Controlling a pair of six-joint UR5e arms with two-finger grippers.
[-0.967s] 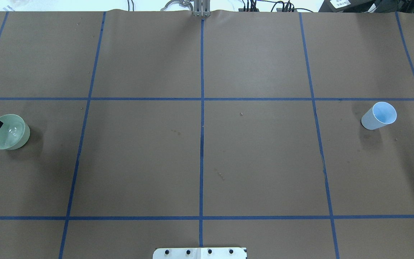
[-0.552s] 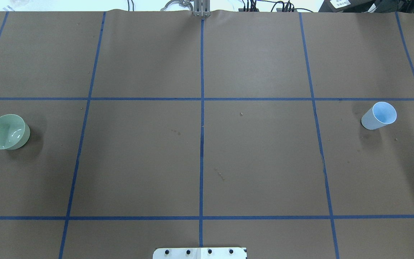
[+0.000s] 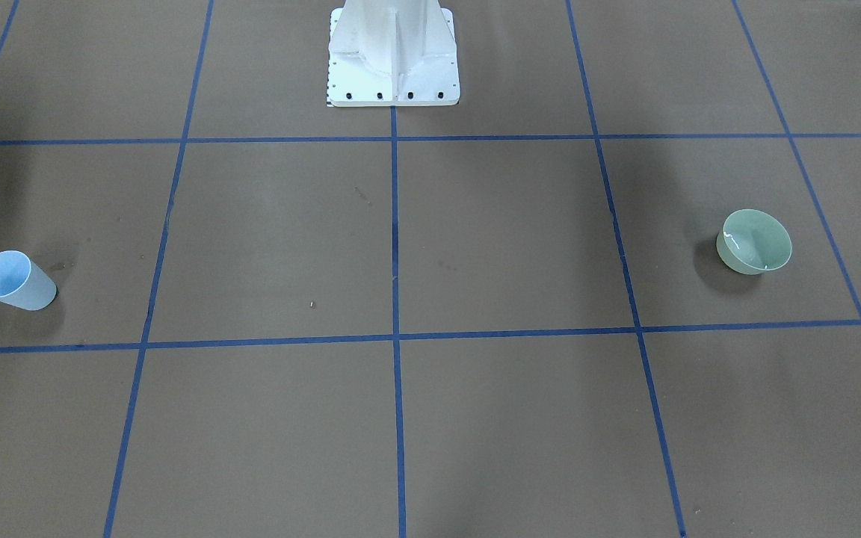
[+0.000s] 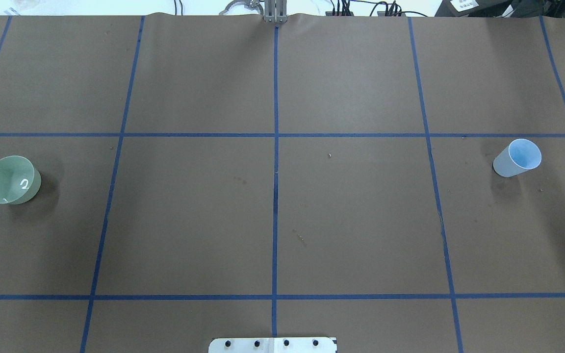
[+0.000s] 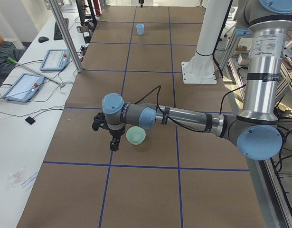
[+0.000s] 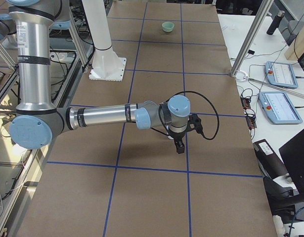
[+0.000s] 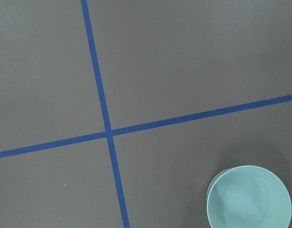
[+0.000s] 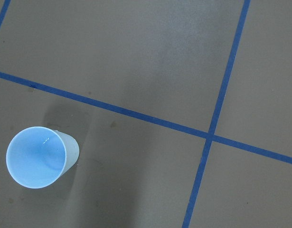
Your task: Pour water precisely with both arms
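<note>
A pale green bowl (image 4: 10,180) stands at the table's left side, also in the front view (image 3: 755,241) and the left wrist view (image 7: 249,197). White glints in it mark the water (image 4: 24,184). A light blue cup (image 4: 518,158) stands upright at the right, also in the right wrist view (image 8: 39,156). My left arm (image 5: 183,118) reaches across the table; its gripper (image 5: 114,144) hangs well above the bowl (image 5: 135,136) and to one side, apart from it. My right gripper (image 6: 179,146) hangs high over the table. Both are open.
Brown paper with a blue tape grid covers the table. The white pedestal (image 3: 393,52) stands at the robot's edge. Tablets and cables (image 6: 280,89) lie on the operators' bench beyond the table's far edge. In the exterior right view the arm hides the cup.
My left gripper was well above the bowl's left rim a second ago; it has drawn away left, out of the overhead view. The bowl stays put, its water glints shifting. The cup has not moved.
</note>
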